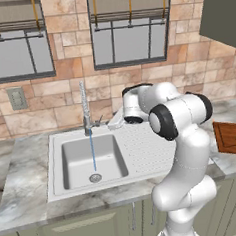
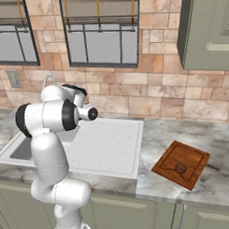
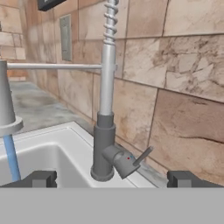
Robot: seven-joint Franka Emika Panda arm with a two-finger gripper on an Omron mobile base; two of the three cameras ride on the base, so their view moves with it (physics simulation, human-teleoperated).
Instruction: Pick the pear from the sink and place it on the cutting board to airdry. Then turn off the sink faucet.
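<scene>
1. At the far rim of the sink (image 1: 56, 167), the sink faucet (image 3: 105, 144) stands upright. Its long axis is vertical, from the dark base up through the coiled spring neck.
2. Beside that base, the lever (image 3: 141, 156) is a short thin rod on a stubby side housing. In the hand view it points up and to the right, away from the basin and toward the tiled wall (image 3: 175, 87).
3. Just short of the faucet base, the gripper (image 3: 111, 179) faces it with its jaws spread fully wide and nothing between them. In the hand view the lever lies ahead, between the two fingertips (image 3: 41, 178) and slightly right of centre, not touching either.
4. Over the basin, a blue stream of water (image 1: 92, 151) falls toward the drain (image 1: 95, 178), so the faucet is judged to be running.
5. Far to the right on the counter (image 2: 154, 133), the pear (image 2: 180, 168) rests on the cutting board (image 2: 171, 156), well apart from the sink. The placing step looks complete.
6. Judgement: the coming move depends on carrying one fingertip against the lever's side and sweeping it across its own axis; the exact shut-off direction cannot be told.
</scene>
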